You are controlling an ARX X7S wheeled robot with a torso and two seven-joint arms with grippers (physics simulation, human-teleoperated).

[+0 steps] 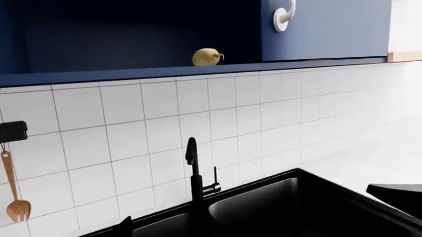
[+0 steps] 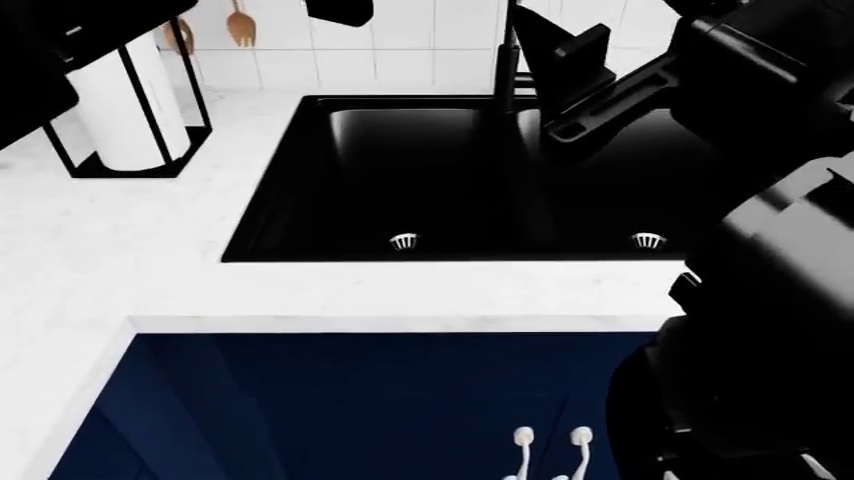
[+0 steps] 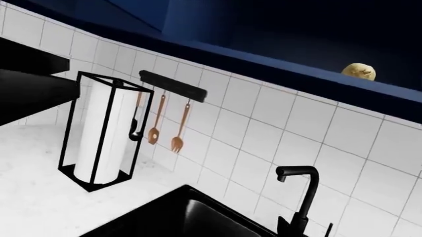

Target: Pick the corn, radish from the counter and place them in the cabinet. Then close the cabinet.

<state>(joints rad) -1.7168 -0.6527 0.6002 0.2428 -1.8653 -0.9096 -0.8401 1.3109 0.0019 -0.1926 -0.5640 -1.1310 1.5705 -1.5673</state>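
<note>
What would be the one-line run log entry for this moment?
radish: in open cabinet | corn: not in view | cabinet door: open | sink: empty

Radish base hidden behind cabinet ledge, faucet cut off by frame edge

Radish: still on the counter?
No. In the left wrist view the radish sits on the shelf edge of the open blue cabinet, above the tiled wall and the black sink.
</note>
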